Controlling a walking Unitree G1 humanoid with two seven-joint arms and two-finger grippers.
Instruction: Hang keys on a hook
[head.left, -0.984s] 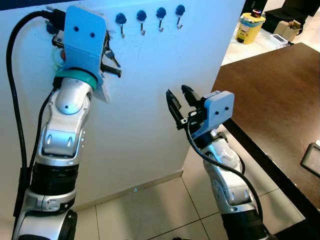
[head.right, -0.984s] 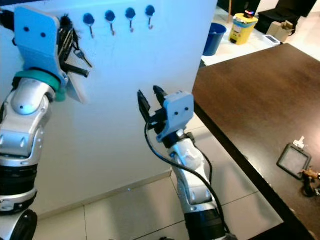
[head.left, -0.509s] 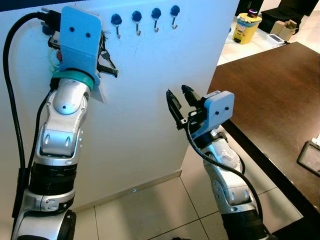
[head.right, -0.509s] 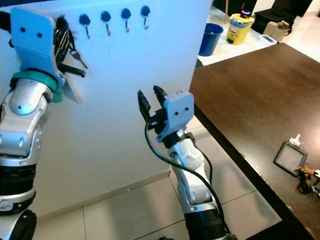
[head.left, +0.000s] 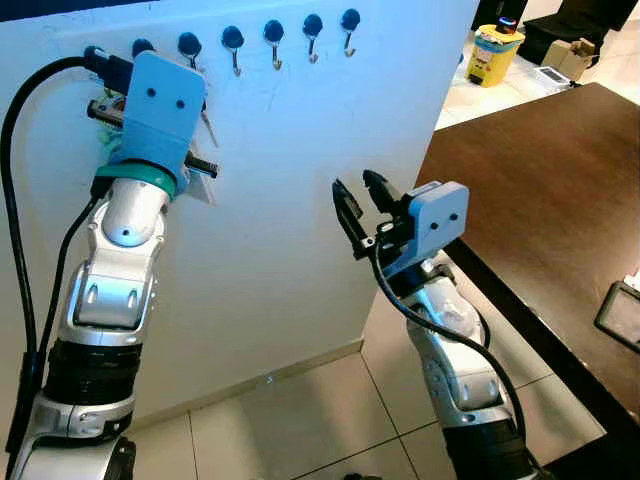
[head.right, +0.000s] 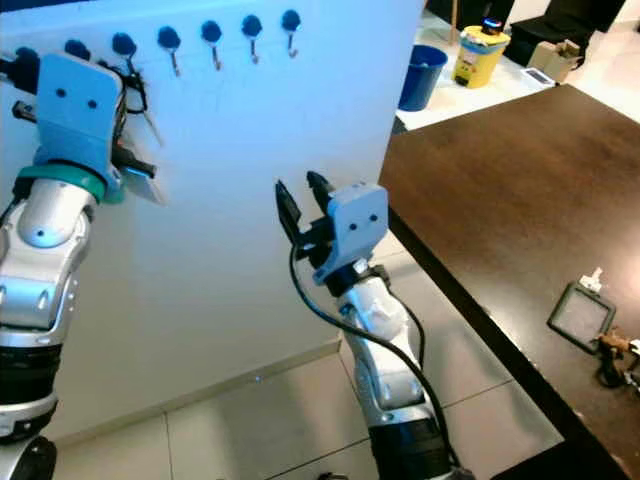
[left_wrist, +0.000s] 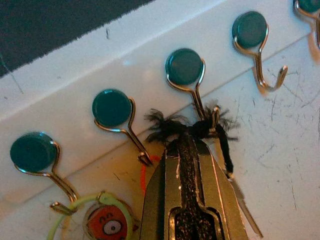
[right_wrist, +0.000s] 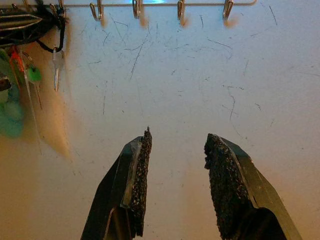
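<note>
A row of dark round-headed hooks (head.left: 273, 32) runs along the top of the white wall panel (head.left: 290, 200). My left gripper (left_wrist: 187, 142) is raised to the row and shut on the black frayed cord (left_wrist: 170, 127) of the keys. The cord lies against the lower end of one hook (left_wrist: 185, 67); whether it is looped over it I cannot tell. A silver key (head.right: 150, 125) dangles below the cord, close to the wall. My right gripper (head.left: 358, 205) hangs open in mid-air, lower and to the right, facing the wall with nothing between its fingers.
Another key set with a green ring and orange tag (left_wrist: 102, 225) hangs from a hook further left. A dark brown table (head.left: 560, 180) stands at the right with small items (head.right: 578, 315) on it. A yellow bin (head.left: 495, 50) and a blue bin (head.right: 415, 75) stand beyond.
My left gripper with the keys has dropped a little along the wall, uncovering two more hooks at the left. The right arm has not moved.
</note>
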